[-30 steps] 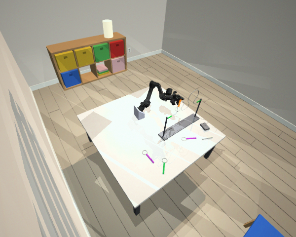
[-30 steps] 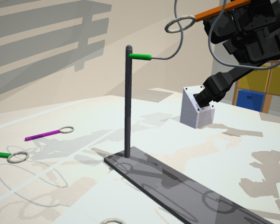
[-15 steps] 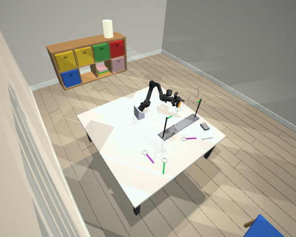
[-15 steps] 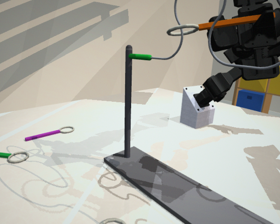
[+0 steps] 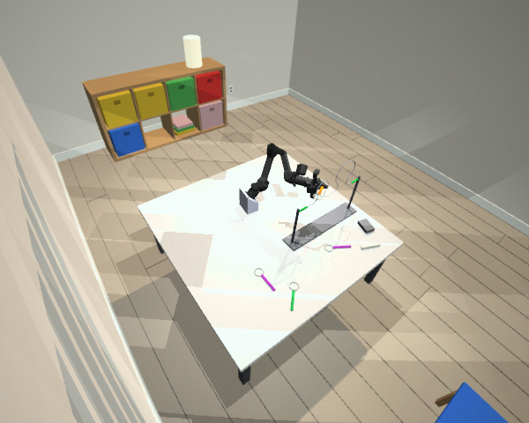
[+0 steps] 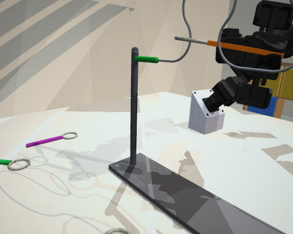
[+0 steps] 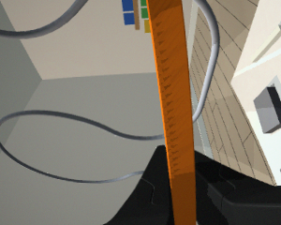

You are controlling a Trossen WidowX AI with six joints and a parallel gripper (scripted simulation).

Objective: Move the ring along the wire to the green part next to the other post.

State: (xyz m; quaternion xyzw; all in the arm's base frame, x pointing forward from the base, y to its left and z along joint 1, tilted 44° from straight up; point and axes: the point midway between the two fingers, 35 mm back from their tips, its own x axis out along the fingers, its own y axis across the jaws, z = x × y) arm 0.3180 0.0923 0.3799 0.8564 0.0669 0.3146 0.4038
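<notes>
My gripper is shut on the orange handle. The pale ring shows nearly edge-on, up and to the right of one post and its green part. The grey wire crosses the ring's outline; whether they touch cannot be told. In the exterior view another bend of wire passes in front of the handle and gripper. The other green part is beside the far post. The wrist view does not show the ring.
A dark base plate carries the posts. On the table lie two purple-handled rings, a green-handled ring, a dark block and a pale stick. Wire loops stand near the gripper.
</notes>
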